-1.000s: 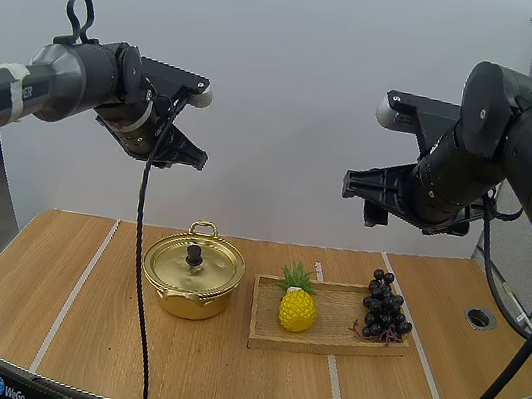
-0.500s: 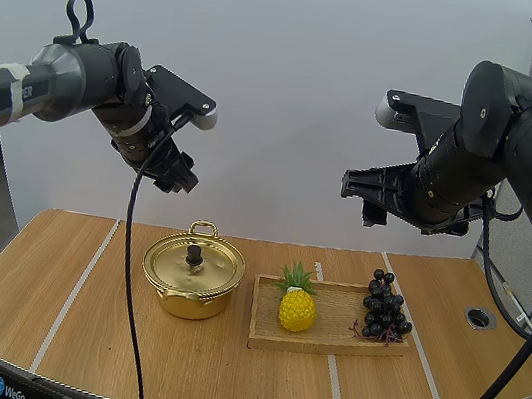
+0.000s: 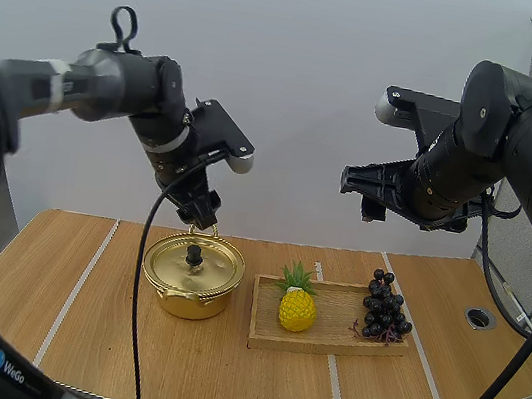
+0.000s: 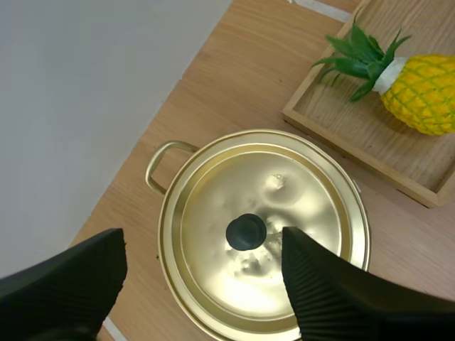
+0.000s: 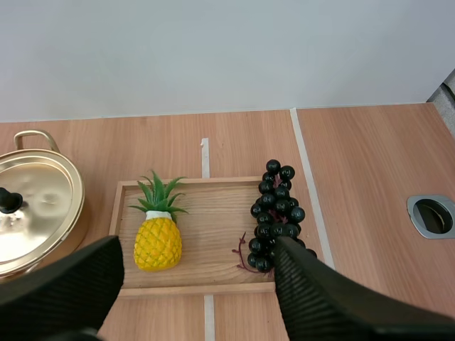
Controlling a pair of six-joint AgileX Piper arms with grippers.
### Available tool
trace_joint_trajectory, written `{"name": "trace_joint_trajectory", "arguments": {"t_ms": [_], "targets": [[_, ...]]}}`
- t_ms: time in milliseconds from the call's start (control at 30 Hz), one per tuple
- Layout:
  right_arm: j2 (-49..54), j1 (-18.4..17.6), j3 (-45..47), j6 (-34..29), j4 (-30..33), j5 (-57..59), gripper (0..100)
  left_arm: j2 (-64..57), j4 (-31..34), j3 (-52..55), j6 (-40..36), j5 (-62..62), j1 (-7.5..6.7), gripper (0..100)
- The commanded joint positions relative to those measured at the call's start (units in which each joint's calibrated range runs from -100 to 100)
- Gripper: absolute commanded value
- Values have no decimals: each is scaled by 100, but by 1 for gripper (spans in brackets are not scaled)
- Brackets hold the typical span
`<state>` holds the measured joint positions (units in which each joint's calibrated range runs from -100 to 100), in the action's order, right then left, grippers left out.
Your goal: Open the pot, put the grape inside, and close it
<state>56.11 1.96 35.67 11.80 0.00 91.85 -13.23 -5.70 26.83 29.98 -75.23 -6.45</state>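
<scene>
Fingers of the left gripper stand apart above the pot, one on each side of the lid knob, clear of it. Lid is seated on the pot. Right gripper hangs high above the tray, fingers likewise apart, empty. Grapes lie on the tray's right end, beside the pineapple, well below the right fingers.
</scene>
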Motion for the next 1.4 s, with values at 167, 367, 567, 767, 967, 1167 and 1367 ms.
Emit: {"name": "trace_joint_trajectory", "arguments": {"t_ms": [167,367,567,767,967,1167,1367], "targets": [[33,19,18,45,0,-63,100,839,88,-596,-119,-505,-23,100],[33,19,18,45,-67,192,100,1326,221,-790,-153,-630,-23,100],[33,19,18,45,-93,635,100,1483,278,-790,-153,-557,-23,100],[33,19,18,45,-93,693,100,1495,278,-790,-153,-478,-23,100],[33,19,18,45,-103,692,100,1521,278,-790,-153,-398,-23,100],[33,19,18,45,-102,674,100,1837,278,-790,-153,-470,-23,100],[33,19,18,45,-102,674,100,2079,278,-790,-153,-470,-23,100]]}}
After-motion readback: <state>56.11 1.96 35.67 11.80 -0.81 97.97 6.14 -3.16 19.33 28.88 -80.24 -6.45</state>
